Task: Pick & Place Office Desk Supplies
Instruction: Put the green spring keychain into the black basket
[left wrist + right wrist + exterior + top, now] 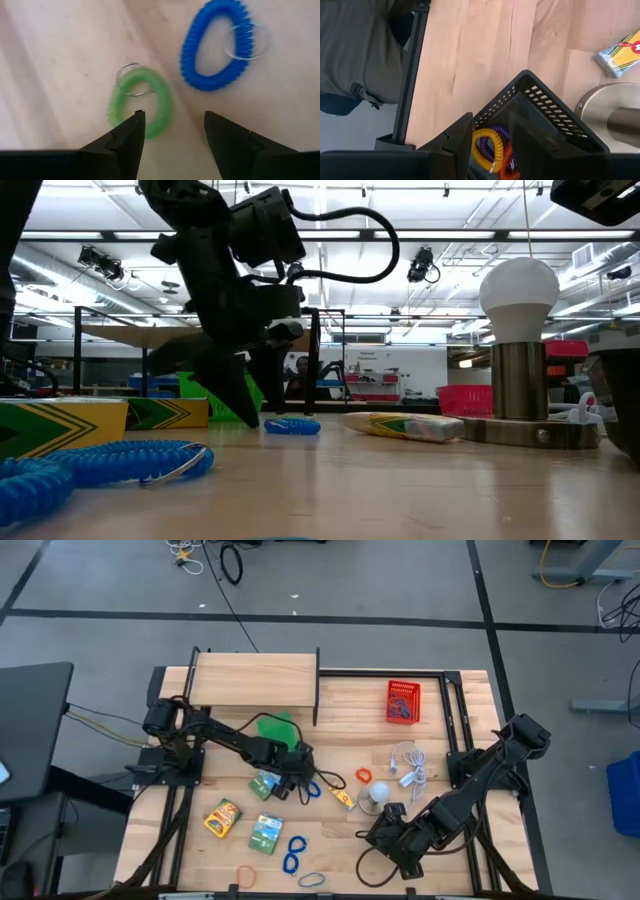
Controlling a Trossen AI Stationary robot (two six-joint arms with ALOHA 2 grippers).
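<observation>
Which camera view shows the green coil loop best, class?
The left wrist view: the green coil loop lies on the wood just ahead of the left gripper, beside a blue coil loop. The other views hide it.

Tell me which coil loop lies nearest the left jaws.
The green loop: it lies right at one tip of the open left gripper, partly behind it. The blue loop lies farther off, clear of both tips.

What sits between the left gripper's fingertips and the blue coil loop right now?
The left wrist view shows only bare wood between the left gripper and the blue coil loop; the green coil loop lies beside one fingertip.
</observation>
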